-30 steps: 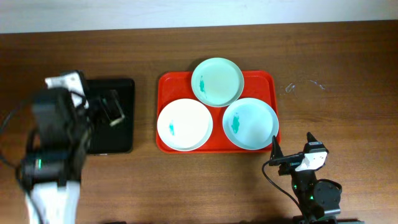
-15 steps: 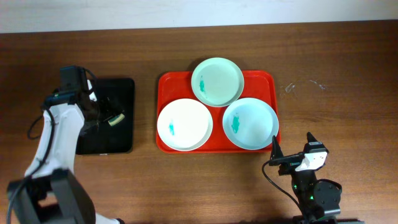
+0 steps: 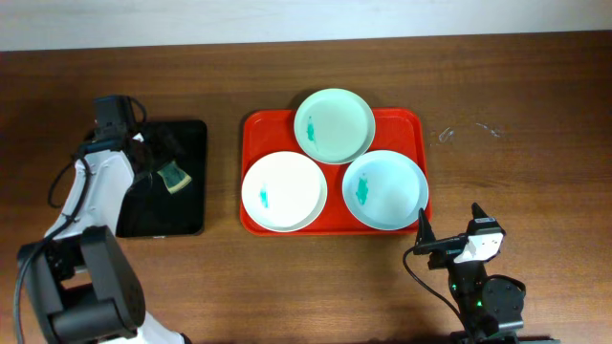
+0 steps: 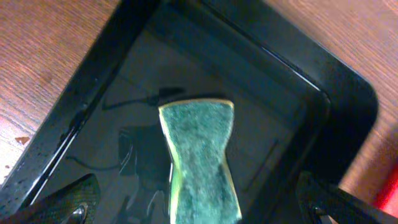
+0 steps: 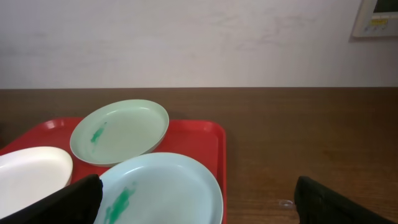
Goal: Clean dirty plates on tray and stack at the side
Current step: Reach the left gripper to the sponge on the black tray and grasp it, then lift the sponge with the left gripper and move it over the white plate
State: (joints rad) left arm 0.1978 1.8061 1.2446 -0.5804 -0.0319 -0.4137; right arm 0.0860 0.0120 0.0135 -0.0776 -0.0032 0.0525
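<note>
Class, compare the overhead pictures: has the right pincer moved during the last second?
No. The right pincer stays open just off the red tray's near right corner, as before.

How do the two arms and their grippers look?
The left arm has white links, black joints and a loose black cable. The right arm is black, with a green light and a white block near the wrist. The left gripper and the right gripper have dark pointed fingers.

The tray (image 3: 256, 124) is shown from straight overhead and, low, from its front-right by the right wrist; left of it, the black tray (image 4: 267, 112) is framed closely.
</note>
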